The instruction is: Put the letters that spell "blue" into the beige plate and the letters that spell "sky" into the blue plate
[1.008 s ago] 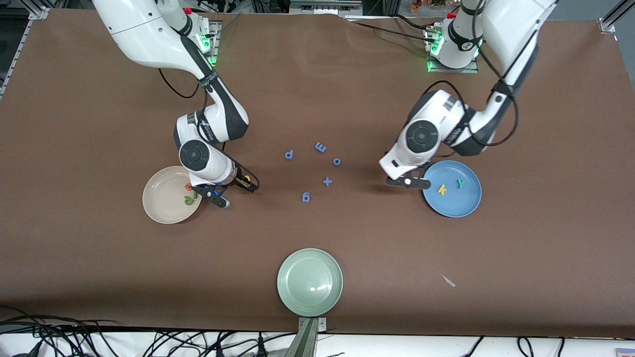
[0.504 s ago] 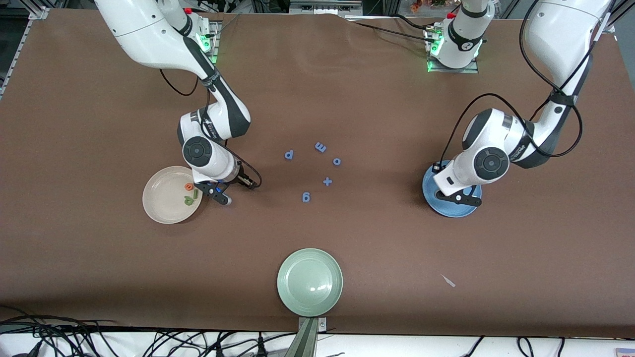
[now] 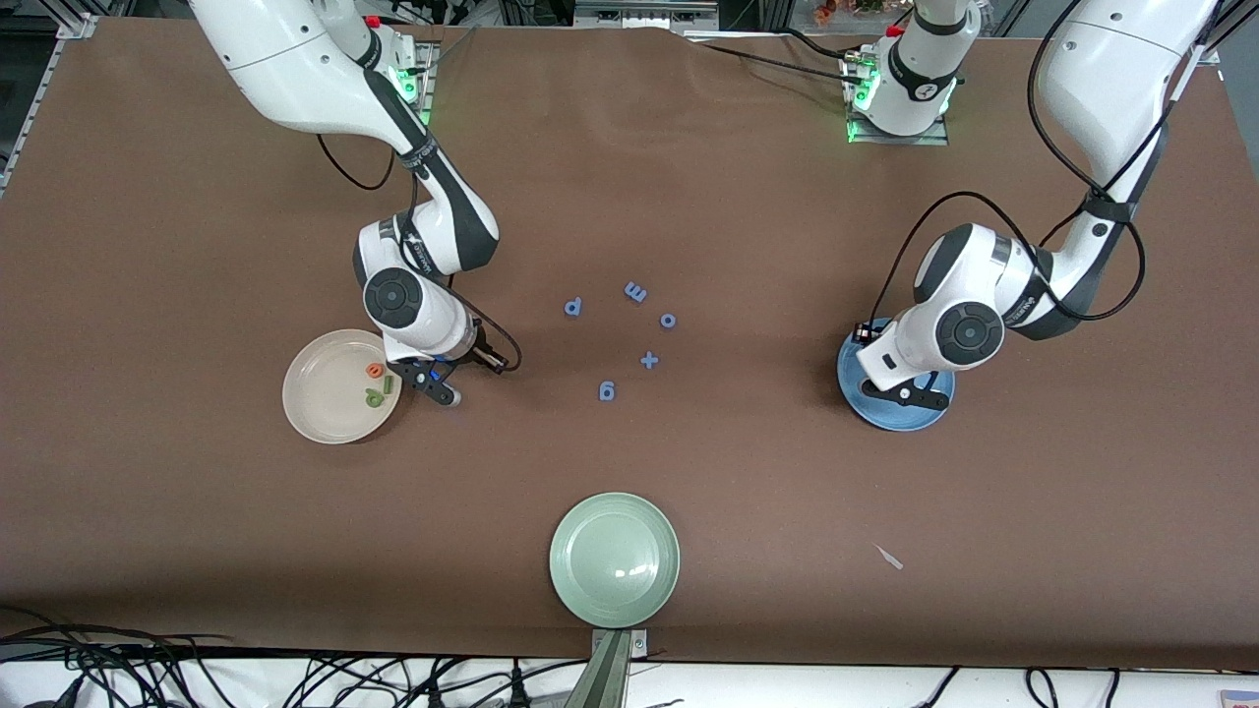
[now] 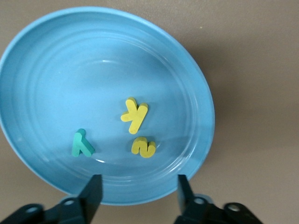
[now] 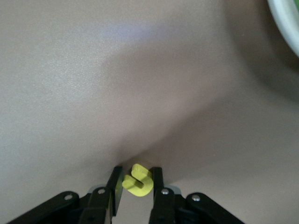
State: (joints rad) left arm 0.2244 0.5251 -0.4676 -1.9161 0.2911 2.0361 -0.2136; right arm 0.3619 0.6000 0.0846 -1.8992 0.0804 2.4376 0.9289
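The right gripper [image 5: 135, 186] pinches the yellow u [image 5: 138, 179] beside the beige plate [image 3: 315, 408], ready to lift it in, while the left gripper [image 4: 136, 196] hangs wide over the blue plate [image 4: 56, 60].

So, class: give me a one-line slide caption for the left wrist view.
Open left gripper over the blue plate holding yellow k, yellow s and teal y.

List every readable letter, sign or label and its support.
"k", "s", "y": foam letters in the round blue plate.
"e", "b", "l": foam letters in the round beige plate.
"p", "m", "o", "+", "g": blue foam, on the brown table.
"u": yellow foam letter in the right pincer.
Arm markings: unreadable.
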